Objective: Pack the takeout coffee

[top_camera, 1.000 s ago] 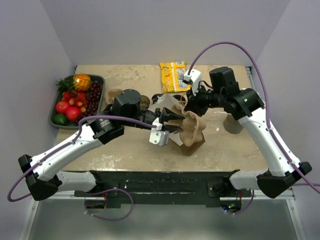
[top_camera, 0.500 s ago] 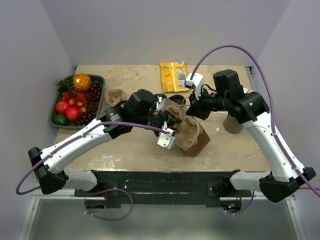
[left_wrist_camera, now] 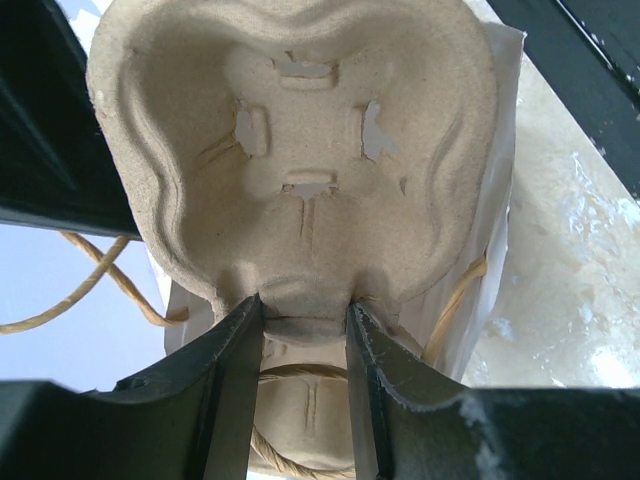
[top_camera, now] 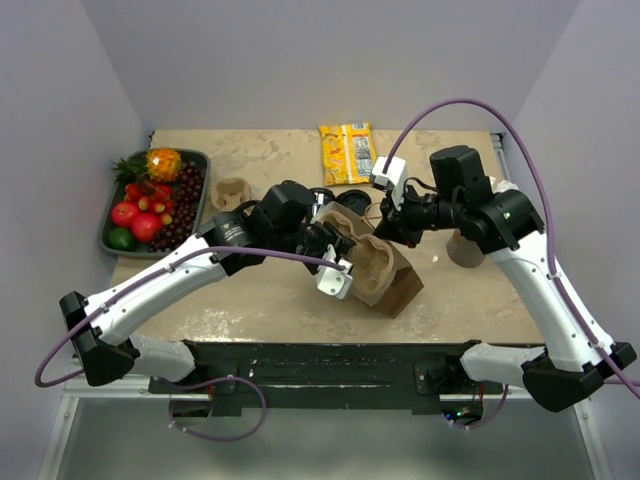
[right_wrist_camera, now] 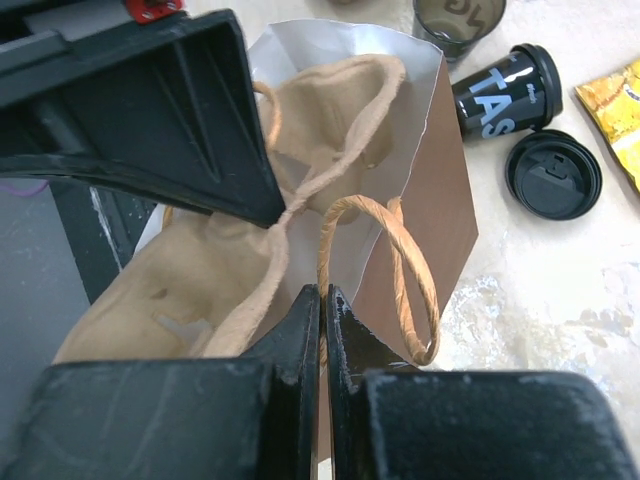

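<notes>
Cup tray [left_wrist_camera: 300, 150] into bag [top_camera: 402, 288]
Left gripper [left_wrist_camera: 305, 322] clamps the tray; right gripper [right_wrist_camera: 323, 300] pinches the bag rim so it gapes toward ten o'clock.

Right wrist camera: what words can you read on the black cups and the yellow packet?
"TAS": white letters on the black cup lying on its side; the rest curves out of sight.
Second dark cup: pale letters cut off by the picture's edge, not readable.
Black lid: raised marks, too blurred to read.
Yellow packet: print too small to read.
</notes>
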`<state>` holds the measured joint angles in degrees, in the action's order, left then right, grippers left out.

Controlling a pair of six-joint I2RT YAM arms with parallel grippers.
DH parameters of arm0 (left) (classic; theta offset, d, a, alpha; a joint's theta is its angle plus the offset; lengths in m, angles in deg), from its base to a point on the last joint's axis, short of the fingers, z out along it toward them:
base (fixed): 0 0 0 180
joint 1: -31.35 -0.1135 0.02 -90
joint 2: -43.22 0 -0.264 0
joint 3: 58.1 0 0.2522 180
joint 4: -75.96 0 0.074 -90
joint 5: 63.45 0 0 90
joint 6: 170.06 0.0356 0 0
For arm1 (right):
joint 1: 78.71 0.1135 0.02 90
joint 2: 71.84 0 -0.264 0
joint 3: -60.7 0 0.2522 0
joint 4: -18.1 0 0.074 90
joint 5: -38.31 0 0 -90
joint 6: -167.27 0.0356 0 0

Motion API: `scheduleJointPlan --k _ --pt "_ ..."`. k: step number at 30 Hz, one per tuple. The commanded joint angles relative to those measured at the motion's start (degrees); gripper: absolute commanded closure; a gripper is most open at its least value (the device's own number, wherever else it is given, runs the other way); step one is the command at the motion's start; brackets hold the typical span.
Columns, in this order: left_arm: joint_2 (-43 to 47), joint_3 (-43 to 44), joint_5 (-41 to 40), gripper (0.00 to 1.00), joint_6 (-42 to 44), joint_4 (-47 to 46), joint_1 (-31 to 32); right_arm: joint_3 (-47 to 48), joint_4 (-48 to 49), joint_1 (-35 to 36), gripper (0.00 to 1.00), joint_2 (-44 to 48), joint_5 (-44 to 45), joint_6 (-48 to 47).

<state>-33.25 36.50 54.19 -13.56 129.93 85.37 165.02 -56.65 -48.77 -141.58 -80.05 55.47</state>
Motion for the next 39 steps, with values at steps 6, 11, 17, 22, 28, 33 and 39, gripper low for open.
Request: scheduleJointPlan --k 6,11,17,22,28,33,39 --pt "-4.4 3.7 -5.7 1.00 3.6 5.1 2.7 -0.5 -0.4 0.0 1.00 1.6 -3.7 -1.8" --pt "-6.8 4.9 -11.5 1.00 3.0 5.1 5.1 -0.5 -0.9 0.4 1.00 1.7 -4.1 -2.4" --pt "-8.8 5.7 -17.3 1.00 1.0 6.5 7.7 -0.7 -0.6 0.5 1.00 1.9 -4.6 -1.4" --pt "-9.3 8.2 -19.6 1.00 -2.3 7.3 8.7 -1.8 -0.7 0.4 1.00 2.5 -3.5 -1.2" --pt "-7.1 9.9 -20.4 1.00 -3.7 6.4 9.6 -4.3 -0.2 0.4 1.00 3.0 -1.9 0.2" --pt "-6.6 10.1 -24.5 1.00 -5.2 8.0 11.0 -3.1 -0.4 0.4 1.00 2.3 -0.6 1.4" --pt "-6.4 7.5 -31.2 1.00 -6.7 7.4 11.8 -2.6 -0.4 0.5 1.00 1.7 0.1 1.4"
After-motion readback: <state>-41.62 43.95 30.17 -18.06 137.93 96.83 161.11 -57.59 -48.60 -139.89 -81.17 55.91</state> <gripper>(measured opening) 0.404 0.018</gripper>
